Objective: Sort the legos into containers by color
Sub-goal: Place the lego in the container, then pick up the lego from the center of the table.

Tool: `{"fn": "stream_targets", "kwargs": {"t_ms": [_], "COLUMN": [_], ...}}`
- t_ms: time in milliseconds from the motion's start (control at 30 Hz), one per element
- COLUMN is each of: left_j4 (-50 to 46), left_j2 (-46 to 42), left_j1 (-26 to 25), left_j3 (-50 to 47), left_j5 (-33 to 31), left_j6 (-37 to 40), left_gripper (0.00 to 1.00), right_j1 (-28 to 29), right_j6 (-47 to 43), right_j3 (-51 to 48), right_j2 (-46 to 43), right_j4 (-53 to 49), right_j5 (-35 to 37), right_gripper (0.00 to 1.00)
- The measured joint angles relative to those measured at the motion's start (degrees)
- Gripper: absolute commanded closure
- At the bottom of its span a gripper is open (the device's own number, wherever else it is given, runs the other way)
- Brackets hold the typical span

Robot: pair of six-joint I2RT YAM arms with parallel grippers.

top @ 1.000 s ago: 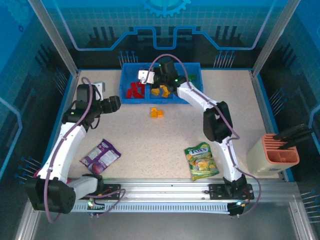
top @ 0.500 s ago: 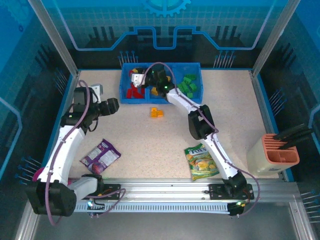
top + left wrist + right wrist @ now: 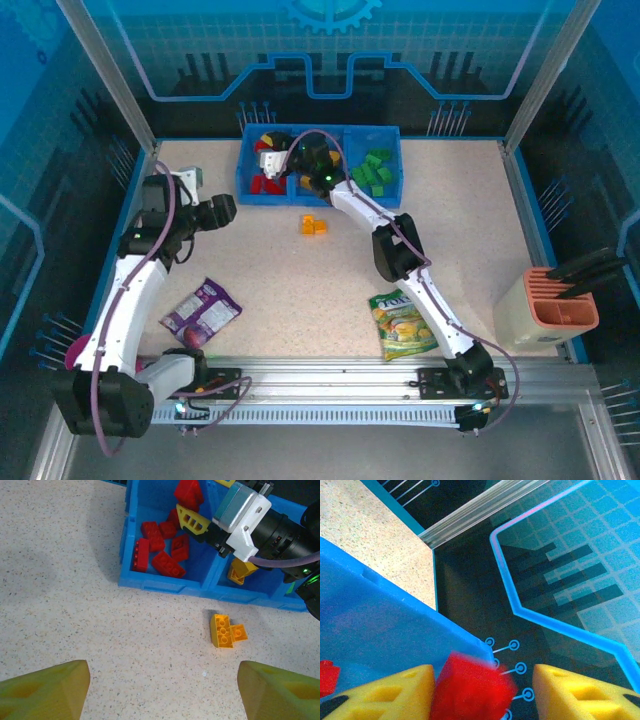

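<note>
Right wrist: blurred red lego point(image 3: 470, 692) within right gripper point(image 3: 484, 672), released; left gripper point(image 3: 164, 667) spread wide.

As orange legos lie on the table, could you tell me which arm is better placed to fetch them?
Probably the left: the left claw, open and empty, faces the orange legos. The right claw is over the red compartment of the blue tray, a red lego between its fingers.

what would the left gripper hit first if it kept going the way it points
Probably the bare table, just short of the two orange legos: the open fingers of the left gripper slant down toward it. The blue tray lies farther on. Depth is hard to judge from the wrist view.
</note>
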Motion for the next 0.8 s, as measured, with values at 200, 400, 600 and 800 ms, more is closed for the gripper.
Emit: {"fn": "stream_targets", "kwargs": {"t_ms": [200, 400, 600, 800], "left_j4": [-0.04, -0.17, 0.46, 4.39], "left_j2": [0.0, 0.02, 2.78, 11.82], "left_j1": [0.0, -0.02, -7.54, -18.21], "left_j3": [-0.33, -1.27, -1.88, -1.86], "left_j5": [-0.22, -0.63, -3.87, -7.23], "left_j6": [-0.2, -1.53, -4.98, -9.4], "left_gripper": [0.22, 0.24, 0.24, 0.24], "right_j1": [0.02, 0.0, -0.15, -0.76], "right_j6": [-0.2, 0.7, 8.2, 15.21], "right_j3": [-1.11, -10.05, -26.21, -48.41], "right_j2": [-0.22, -4.5, -14.58, -35.56], "right_j4": [1.44, 7.76, 17.73, 29.66], "right_j5": [0.02, 0.24, 0.42, 2.8], "right_gripper": [0.39, 0.32, 0.06, 0.0]}}
